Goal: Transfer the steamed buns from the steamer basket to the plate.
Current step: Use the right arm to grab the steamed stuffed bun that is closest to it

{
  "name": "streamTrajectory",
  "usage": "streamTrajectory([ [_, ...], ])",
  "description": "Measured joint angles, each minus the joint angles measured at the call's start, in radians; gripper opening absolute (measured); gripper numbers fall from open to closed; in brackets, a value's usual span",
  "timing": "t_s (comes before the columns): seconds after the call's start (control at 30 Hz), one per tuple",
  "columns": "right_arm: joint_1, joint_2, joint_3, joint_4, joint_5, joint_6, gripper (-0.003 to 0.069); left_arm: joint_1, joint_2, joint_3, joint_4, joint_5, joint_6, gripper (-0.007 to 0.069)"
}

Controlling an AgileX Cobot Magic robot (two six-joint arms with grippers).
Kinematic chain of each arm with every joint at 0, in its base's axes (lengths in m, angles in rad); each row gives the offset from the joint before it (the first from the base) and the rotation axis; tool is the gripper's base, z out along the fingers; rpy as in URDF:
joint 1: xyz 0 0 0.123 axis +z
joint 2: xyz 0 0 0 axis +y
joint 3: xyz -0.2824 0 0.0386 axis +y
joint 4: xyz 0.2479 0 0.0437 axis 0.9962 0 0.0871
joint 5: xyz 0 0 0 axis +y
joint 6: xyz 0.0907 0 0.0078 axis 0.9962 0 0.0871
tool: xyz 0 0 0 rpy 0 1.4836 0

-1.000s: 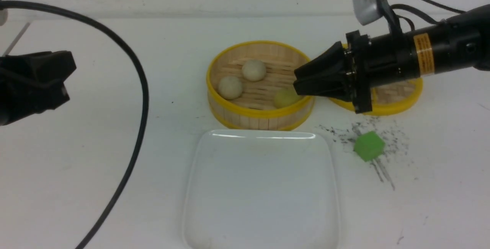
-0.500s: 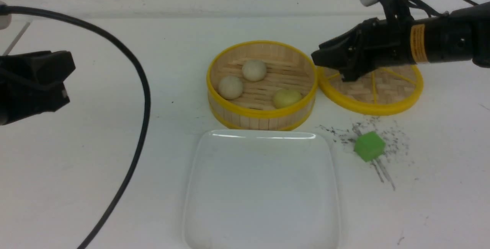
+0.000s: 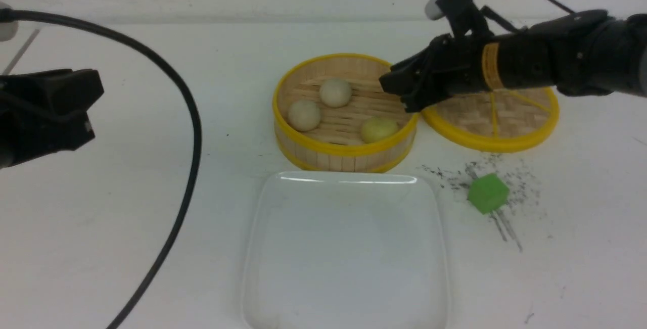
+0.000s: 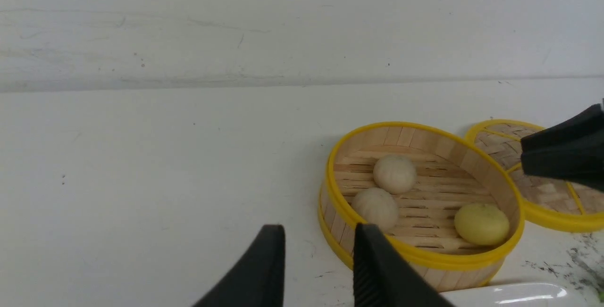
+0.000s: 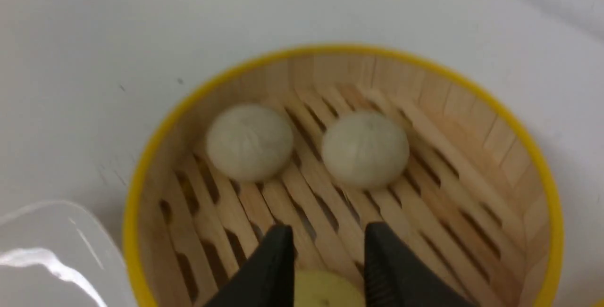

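Front view: the white table [image 3: 76, 228] fills the scene. At the 6 o'clock side of it lies the plate [image 3: 349, 179], glossy, white and bare. The right arm [image 3: 546, 61] reaches in from 3 o'clock, and a black cable [image 3: 194, 132] curves down the 9 o'clock side.

Just beyond the plate, at its 12 o'clock, stands the steamer basket [image 3: 343, 156], close to the plate's edge; whether they touch I cannot tell. A flat woven lid [image 3: 505, 122] lies just beside the basket at its 3 o'clock.

The right gripper [image 3: 399, 91] hangs above the basket's rim at about 2 o'clock. In the right wrist view its fingers [image 5: 278, 250] stand apart and grasp nothing; the yellow bun [image 5: 321, 293] shows below the gap, lying on the slats.

The left gripper [image 4: 321, 229] sits well apart from the basket, toward 9 o'clock. In the left wrist view its jaws are released, with bare table between them.

A green cube [image 3: 487, 193] rests at the lid's 6 o'clock among dark scuff marks [image 3: 455, 177].

All three steamed buns lie on the basket floor. One off-white bun [image 3: 335, 92] sits near 11 o'clock, the second off-white bun [image 3: 304, 115] near 8 o'clock, and the yellow one near 4 o'clock, close to the wall.
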Motion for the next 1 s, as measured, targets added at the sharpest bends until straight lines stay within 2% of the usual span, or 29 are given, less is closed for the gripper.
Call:
streamTrajectory([
  [0.33,0.007,0.048,0.001,0.000,0.048,-0.042,0.0240,0.000,0.000,0.000,0.000,0.008,0.000,0.0240],
  [0.77,0.009,0.070,0.011,0.000,-0.051,-0.042,0.0240,0.000,0.000,0.000,0.000,0.016,0.000,0.0240],
  [1.0,0.025,0.077,0.011,0.000,-0.052,-0.042,0.0240,0.000,0.000,0.000,0.000,0.024,0.000,0.0240],
])
